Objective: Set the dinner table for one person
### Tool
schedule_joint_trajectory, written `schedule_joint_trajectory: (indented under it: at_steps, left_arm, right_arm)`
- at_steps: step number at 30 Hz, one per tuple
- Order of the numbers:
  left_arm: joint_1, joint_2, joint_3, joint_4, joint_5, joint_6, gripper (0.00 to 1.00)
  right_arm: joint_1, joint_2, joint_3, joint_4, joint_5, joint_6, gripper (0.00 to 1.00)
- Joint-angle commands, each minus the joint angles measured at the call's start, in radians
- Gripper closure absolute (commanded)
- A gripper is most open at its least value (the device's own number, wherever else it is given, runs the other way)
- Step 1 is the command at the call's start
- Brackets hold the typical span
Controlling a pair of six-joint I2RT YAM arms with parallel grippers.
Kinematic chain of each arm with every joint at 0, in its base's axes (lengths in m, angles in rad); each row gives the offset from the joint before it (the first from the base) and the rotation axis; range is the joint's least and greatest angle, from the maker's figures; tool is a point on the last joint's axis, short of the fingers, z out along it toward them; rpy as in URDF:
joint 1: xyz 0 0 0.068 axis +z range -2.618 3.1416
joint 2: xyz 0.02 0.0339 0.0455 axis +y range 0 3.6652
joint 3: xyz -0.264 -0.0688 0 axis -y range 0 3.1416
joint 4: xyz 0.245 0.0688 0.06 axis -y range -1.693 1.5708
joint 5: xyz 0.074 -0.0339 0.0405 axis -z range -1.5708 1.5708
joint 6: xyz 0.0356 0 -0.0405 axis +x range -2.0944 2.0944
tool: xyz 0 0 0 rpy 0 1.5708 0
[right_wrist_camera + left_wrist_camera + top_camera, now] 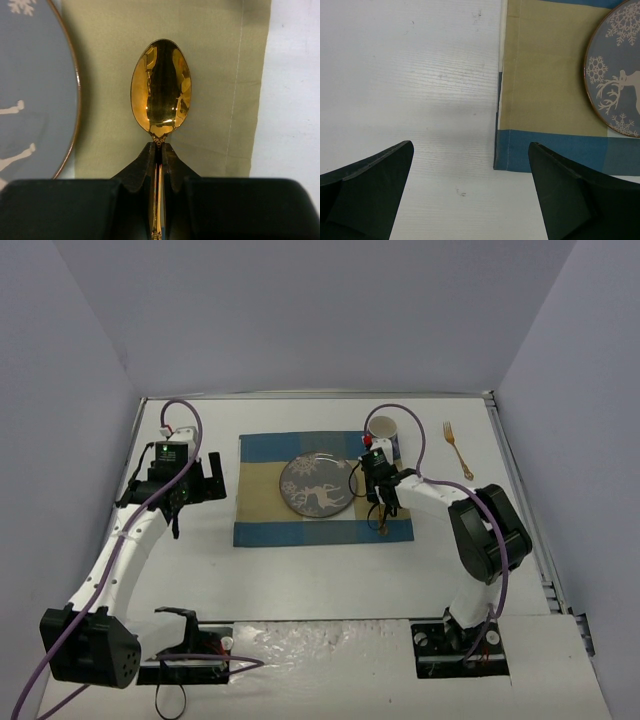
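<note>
The white dinner table (330, 580) carries a blue-and-tan checked placemat (262, 510) with a grey reindeer plate (318, 484) at its middle. My right gripper (379, 490) is shut on a gold spoon (161, 89), over the placemat's tan stripe just right of the plate (30, 100). The spoon's handle runs between the fingers (145, 162). A white cup (383, 428) stands at the placemat's far right corner. A gold fork (458, 449) lies on the table at the far right. My left gripper (203, 480) is open and empty, left of the placemat (545, 90); it hangs over bare table.
Pale lilac walls close the table on three sides. A metal rim (520, 490) runs along the right edge. The arm bases (190, 665) sit at the near edge. A purple cable (420, 435) loops over the right arm near the cup.
</note>
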Motion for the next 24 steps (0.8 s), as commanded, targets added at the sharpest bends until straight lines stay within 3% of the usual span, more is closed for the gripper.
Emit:
schedule_joint_trajectory:
  at_steps: [1,24]
  left_arm:
    - [0.008,0.000,0.050,0.032,-0.013,0.002,0.03]
    - [0.008,0.000,0.050,0.033,-0.012,0.004,0.03]
  right_arm:
    - [-0.012,0.016,0.023,0.089,0.057,0.019,1.00]
    - [-0.059,0.049,-0.017,0.179,-0.023,-0.025,1.00]
